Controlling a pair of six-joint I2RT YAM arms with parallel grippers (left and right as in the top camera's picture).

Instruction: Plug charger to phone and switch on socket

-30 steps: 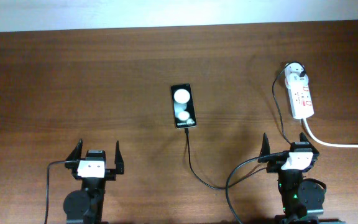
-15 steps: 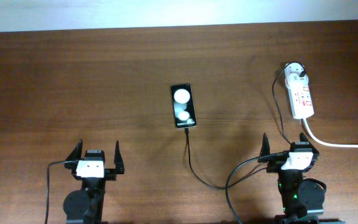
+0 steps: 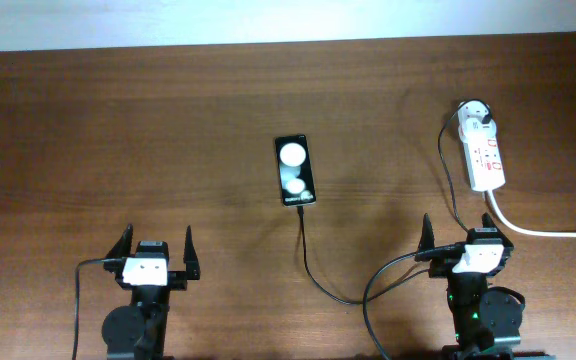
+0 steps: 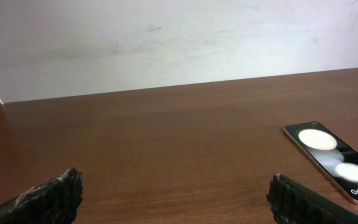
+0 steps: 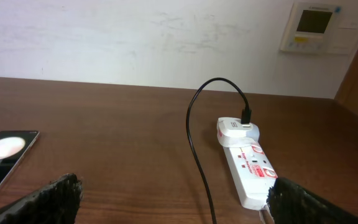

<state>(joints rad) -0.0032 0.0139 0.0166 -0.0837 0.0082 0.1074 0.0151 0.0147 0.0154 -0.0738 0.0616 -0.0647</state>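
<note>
Left gripper (image 4: 178, 198) is spread wide with nothing in it, parked at the near edge of the table (image 3: 118, 130). Right gripper (image 5: 174, 198) is the same, wide and empty, near edge on the right side. Risks, as a judgement: the charger (image 3: 308, 262) runs slack from the phone (image 3: 294, 170), curves right and passes close by the right arm's base. A right-arm reach toward the socket (image 3: 486, 158) could snag that slack and tug the tip out or drag the phone. The socket's switches are small and sit close to the adapter (image 5: 236, 129). A wide-spread finger pressing there could miss, hit the wrong switch, knock the adapter loose, or shove the strip along the table instead of toggling it. Narrowing the fingers first looks safer. Looks: the phone is flat and black, with two white round patches and small white text at its near end. It lies mid-table, between the arms and further back. The cable tip seems to meet its near edge, but the seating is too small to confirm. The socket is white, elongated, with red marks, at far right. The adapter sits in its far end with the cable looping up out of it. A thick white cord (image 3: 553, 233) leaves its near end to the right. Switch position can't be read.
</note>
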